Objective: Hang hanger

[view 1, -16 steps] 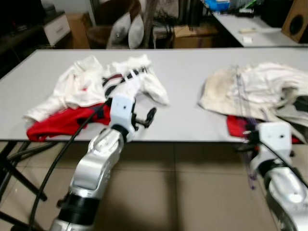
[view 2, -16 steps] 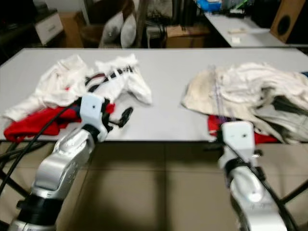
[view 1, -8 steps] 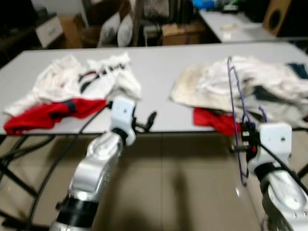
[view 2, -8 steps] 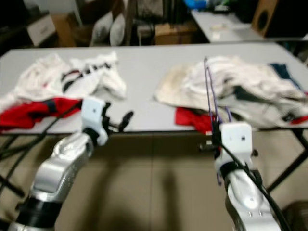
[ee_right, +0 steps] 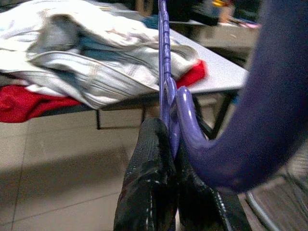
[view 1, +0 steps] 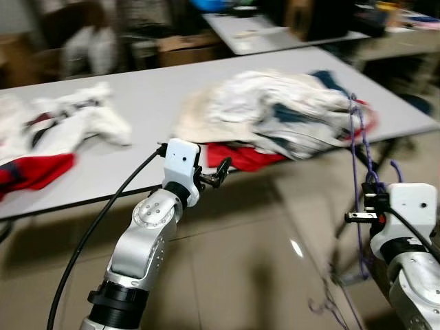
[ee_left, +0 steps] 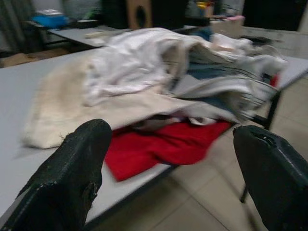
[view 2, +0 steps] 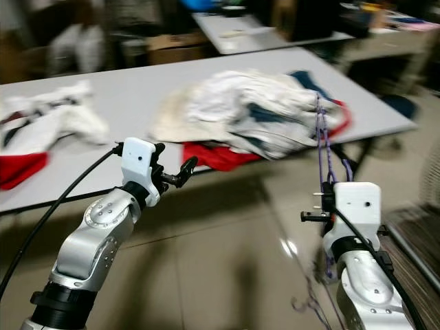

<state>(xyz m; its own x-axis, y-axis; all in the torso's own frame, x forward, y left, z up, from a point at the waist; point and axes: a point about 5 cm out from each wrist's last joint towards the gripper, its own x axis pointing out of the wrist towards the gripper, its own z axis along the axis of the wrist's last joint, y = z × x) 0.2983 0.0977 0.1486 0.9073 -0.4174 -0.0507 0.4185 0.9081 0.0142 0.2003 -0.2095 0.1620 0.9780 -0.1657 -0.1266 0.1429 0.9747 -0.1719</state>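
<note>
Now right gripper [ee_right: 168, 192] fingers clamped on purple hanger [ee_right: 166, 91]; left gripper [ee_left: 168, 168] fingers wide, empty.

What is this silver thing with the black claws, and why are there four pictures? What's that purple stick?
It's a walking robot with two silver arms. Each arm ends in a pincer with two black fingers. Two pictures come from cameras in its head, like eyes, looking down at its own arms. The other two come from little cameras on its wrists, looking along the fingers.

In front of it is a long grey table with a big pile of clothes, white and grey on top and red underneath. More white clothes lie further along.

The purple stick is a thin clothes hanger. The right pincer is pinching it tight, so it stands up tall beside the table. The left pincer is open and holds nothing; it points at the pile. The pictures look blurry.
</note>
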